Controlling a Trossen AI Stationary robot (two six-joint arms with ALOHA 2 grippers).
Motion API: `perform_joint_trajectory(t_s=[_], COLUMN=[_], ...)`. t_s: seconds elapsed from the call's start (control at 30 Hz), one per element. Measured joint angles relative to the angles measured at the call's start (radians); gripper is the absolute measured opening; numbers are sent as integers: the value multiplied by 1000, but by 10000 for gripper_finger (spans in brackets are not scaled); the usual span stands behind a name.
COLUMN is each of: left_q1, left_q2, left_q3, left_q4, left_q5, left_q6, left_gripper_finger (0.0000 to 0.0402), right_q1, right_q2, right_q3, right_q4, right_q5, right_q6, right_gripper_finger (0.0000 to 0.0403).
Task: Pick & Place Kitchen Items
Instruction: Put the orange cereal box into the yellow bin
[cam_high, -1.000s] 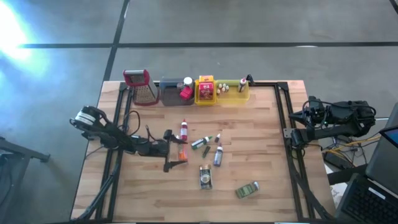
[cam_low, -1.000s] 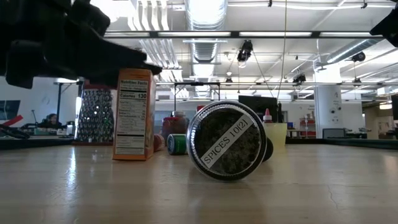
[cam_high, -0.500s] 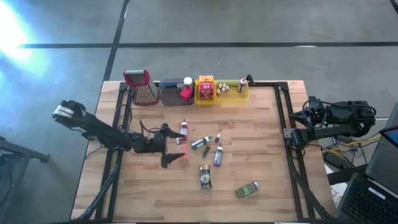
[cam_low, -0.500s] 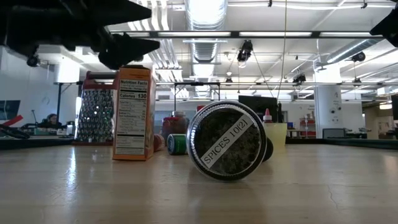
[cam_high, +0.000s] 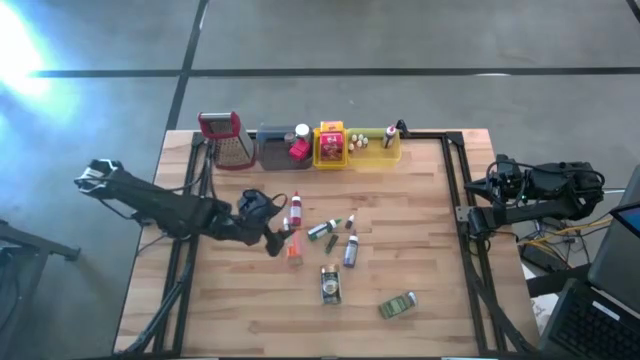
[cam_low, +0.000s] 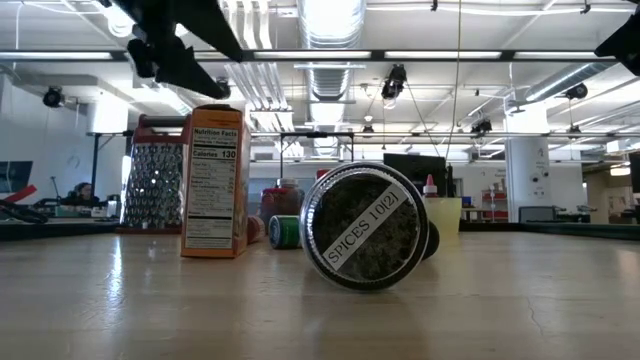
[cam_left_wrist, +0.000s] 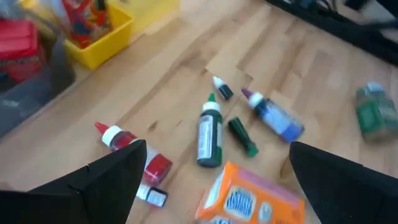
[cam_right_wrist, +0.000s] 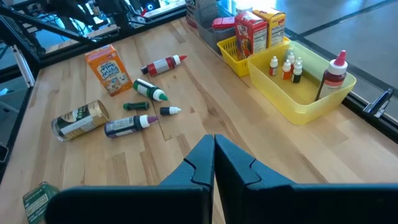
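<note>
— Where is the left gripper (cam_high: 272, 228)?

— Above the table's (cam_high: 420, 250) middle, fingers spread wide, holding nothing, just left of the upright orange box (cam_high: 293, 250) and red-capped bottle (cam_high: 295, 209).

— And the right gripper (cam_right_wrist: 214, 163)?

— Parked off the right edge, fingers pressed together (empty). The spice jar (cam_high: 330, 283) lies near the green tin (cam_high: 397, 305).

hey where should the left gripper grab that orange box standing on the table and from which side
Grip the orange box across its two broad faces, near the top, coming straight down from above. It stands upright and thin, so its narrow width should fit between the fingers. The left gripper hangs open just above it. The red bottle lies close behind, so a sideways approach seems riskier.
</note>
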Motion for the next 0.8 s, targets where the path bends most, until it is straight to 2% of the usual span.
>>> perform_joint_trajectory(t_s=[0.17,0.47,0.57,0.67,0.8], left_q1=[0,1,1,1,-6], left_q2=[87,235,309,393,514], left_q3=[64,149,193,272,443], left_q4=[-13,-140,-163,-216,-413], left_q5=[-11,-69,-78,-75,-75], left_q6=[-136,-463,-515,-556,-614], left_gripper_finger=[399,399,399,399,399], right_q1=[0,0,0,0,0], right_q2=[0,0,0,0,0], right_q3=[0,0,0,0,0], right_q4=[0,0,0,0,0], right_q5=[0,0,0,0,0], right_q6=[0,0,0,0,0], right_gripper_finger=[8,8,8,8,8])
